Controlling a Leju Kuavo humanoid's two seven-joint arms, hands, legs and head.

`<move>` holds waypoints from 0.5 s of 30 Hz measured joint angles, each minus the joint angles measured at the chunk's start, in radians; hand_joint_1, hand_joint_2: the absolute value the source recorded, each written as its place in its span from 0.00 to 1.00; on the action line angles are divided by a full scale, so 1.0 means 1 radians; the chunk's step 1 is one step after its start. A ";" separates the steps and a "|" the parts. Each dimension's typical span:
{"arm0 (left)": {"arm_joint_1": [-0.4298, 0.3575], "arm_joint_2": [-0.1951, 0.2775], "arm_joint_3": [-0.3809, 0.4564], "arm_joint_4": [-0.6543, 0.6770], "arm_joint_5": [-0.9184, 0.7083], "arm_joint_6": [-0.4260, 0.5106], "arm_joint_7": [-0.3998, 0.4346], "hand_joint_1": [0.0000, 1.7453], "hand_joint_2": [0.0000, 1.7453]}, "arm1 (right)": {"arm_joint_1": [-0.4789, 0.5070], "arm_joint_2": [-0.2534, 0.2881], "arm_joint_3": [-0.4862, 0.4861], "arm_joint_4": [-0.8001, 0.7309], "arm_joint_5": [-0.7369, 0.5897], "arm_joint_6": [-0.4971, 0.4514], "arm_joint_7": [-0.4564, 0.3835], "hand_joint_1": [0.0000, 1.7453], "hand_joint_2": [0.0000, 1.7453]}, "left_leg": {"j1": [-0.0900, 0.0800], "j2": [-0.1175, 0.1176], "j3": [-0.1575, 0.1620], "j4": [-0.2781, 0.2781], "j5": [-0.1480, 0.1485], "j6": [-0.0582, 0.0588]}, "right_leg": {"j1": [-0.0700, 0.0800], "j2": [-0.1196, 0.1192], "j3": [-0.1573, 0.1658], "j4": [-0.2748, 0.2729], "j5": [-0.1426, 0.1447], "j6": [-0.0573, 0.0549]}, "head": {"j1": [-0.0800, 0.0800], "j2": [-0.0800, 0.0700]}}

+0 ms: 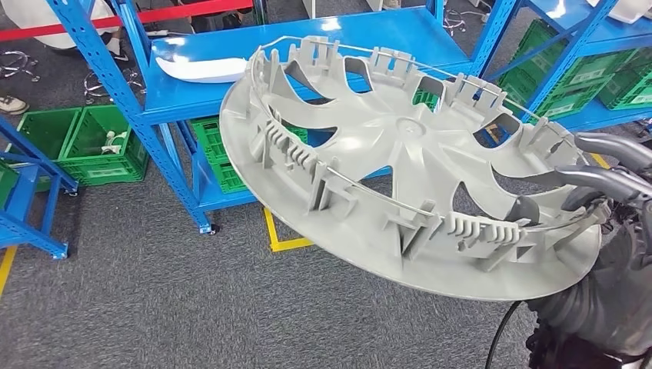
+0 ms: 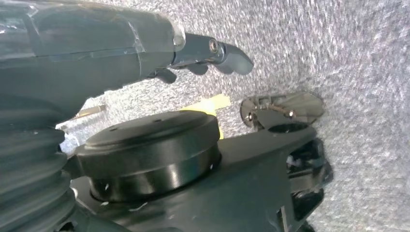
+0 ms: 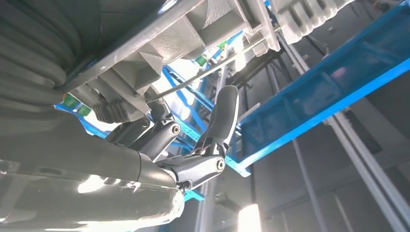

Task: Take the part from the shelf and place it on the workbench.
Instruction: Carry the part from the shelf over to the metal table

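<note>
At 4 o'clock in the head view, your right hand (image 1: 607,181) grips the rim of the grey wheel cover (image 1: 400,165), held tilted, off the blue shelf (image 1: 307,61). Left hand (image 2: 208,53) hangs with nothing in it, fingers loosely curled. Carry step; next, find the bench.

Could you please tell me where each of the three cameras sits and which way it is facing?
Head view: high on the body, facing forward and down at the wheel cover, blue shelf and carpet; right hand at its edge.
Left wrist view: behind the left hand, facing the carpet.
Right wrist view: behind the right hand, its fingers under the wheel cover.
Head and right wrist views share cover and shelf.
</note>
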 joint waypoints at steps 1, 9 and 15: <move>0.000 -0.001 0.000 0.000 0.000 0.000 0.000 0.00 1.00 | -0.002 0.000 0.000 0.000 0.000 0.000 0.000 1.00 1.00 | 0.003 -0.002 0.004 -0.004 0.002 0.001 | -0.003 0.002 -0.024 0.048 -0.025 0.006 | 0.005 0.000; 0.000 -0.004 0.000 0.000 0.000 0.000 0.000 0.00 1.00 | -0.001 0.001 0.001 0.014 0.000 0.002 -0.001 1.00 1.00 | 0.019 -0.050 0.013 0.009 -0.019 -0.029 | -0.041 0.060 -0.068 0.042 0.066 0.040 | 0.020 0.000; -0.002 -0.004 0.000 0.000 0.001 -0.001 0.000 0.00 1.00 | -0.002 0.001 0.001 0.016 0.001 0.003 -0.001 1.00 1.00 | 0.023 -0.049 -0.033 0.063 -0.043 -0.065 | -0.040 0.030 -0.047 -0.003 0.050 0.001 | 0.000 0.000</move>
